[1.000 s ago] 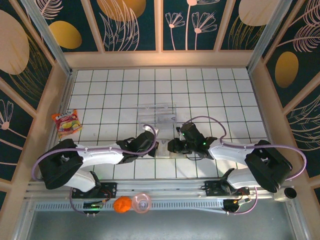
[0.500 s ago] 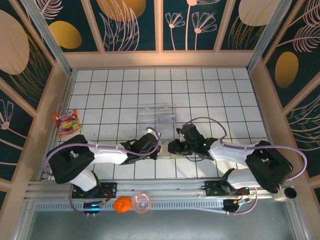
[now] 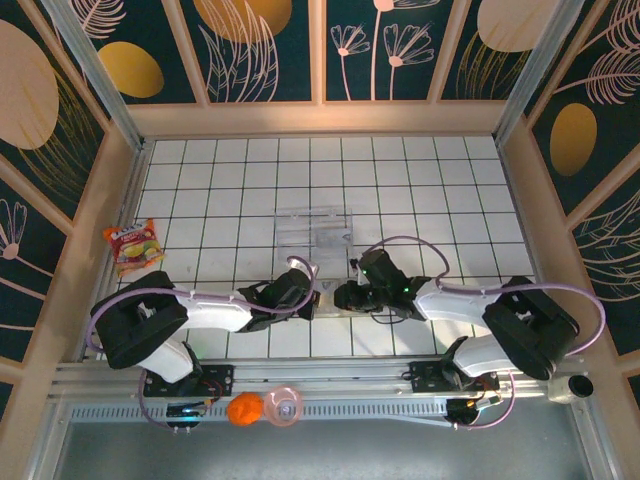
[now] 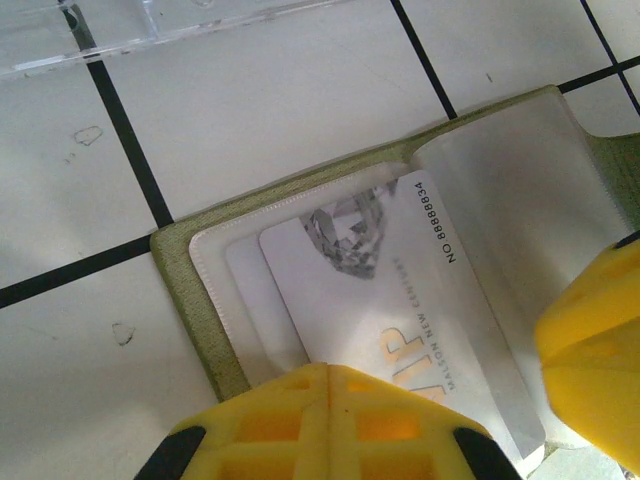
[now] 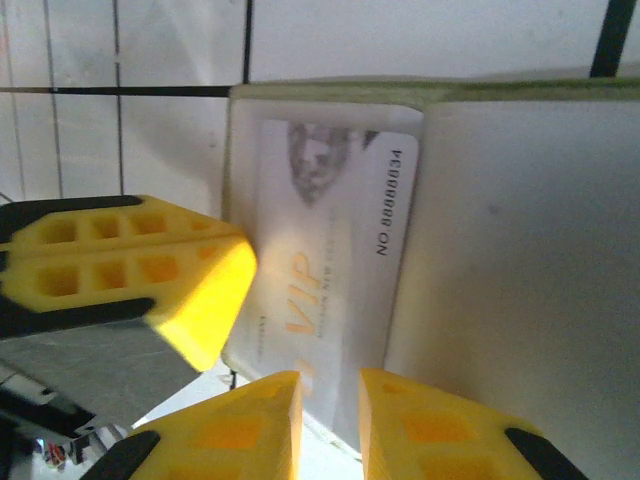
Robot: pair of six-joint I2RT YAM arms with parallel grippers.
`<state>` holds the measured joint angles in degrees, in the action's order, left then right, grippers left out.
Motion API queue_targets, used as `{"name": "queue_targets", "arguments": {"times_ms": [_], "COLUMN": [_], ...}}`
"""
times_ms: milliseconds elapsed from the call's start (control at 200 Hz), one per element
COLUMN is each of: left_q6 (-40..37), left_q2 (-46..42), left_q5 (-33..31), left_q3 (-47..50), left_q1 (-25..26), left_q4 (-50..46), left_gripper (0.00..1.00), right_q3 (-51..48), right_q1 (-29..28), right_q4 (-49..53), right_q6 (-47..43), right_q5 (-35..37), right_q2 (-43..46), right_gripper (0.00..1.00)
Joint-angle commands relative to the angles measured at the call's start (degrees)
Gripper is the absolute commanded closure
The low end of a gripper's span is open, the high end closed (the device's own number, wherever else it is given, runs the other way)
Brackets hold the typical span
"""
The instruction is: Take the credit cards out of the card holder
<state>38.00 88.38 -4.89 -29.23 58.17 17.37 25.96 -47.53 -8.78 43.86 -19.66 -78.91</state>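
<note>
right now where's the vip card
In the left wrist view the VIP card lies mid-frame, tucked in the card holder, overlapping a second card on its left, with the clear tray at the top edge.

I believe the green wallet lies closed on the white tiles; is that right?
Not quite: the wallet lies open, with its VIP card showing inside, as the left wrist view shows. It is green and on the white tiles.
</note>
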Motion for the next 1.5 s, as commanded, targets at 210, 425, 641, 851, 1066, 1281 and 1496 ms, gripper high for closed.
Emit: {"name": "queue_targets", "arguments": {"times_ms": [210, 425, 641, 851, 1066, 1281, 1496], "left_q6": [0.2, 0.2, 0.0, -0.2, -0.3, 0.1, 0.8], "left_q2": [0.5, 0.6, 0.7, 1.1, 1.0, 1.6, 0.7], "left_q5": [0.5, 0.7, 0.9, 1.6, 2.0, 4.2, 4.9], "left_q3": [1.4, 2.0, 1.9, 2.2, 2.3, 3.0, 3.6], "left_q1": [0.3, 0.2, 0.2, -0.1, -0.4, -0.9, -1.4], "left_q4": [-3.6, -3.2, -3.1, -2.8, -2.6, -1.1, -0.6], "left_gripper": [1.0, 1.0, 1.0, 1.0, 1.0, 1.0, 1.0], "right_q3": [-0.2, -0.3, 0.6, 1.1, 0.9, -1.2, -2.3], "right_q1": [-0.5, -0.5, -0.4, -0.5, -0.4, -0.4, -0.3], "right_q4": [-0.7, 1.8, 2.2, 3.4, 4.8, -3.7, -5.4], "right_q6": [2.0, 3.8, 3.2, 3.9, 4.0, 5.0, 5.6], "right_q5": [1.8, 5.4, 5.2, 7.6, 9.7, 3.7, 3.7], "right_q2": [-4.1, -2.3, -3.7, -5.3, -4.3, -6.8, -4.3], "right_gripper": [0.78, 0.78, 0.77, 0.76, 0.73, 0.81, 0.93]}}
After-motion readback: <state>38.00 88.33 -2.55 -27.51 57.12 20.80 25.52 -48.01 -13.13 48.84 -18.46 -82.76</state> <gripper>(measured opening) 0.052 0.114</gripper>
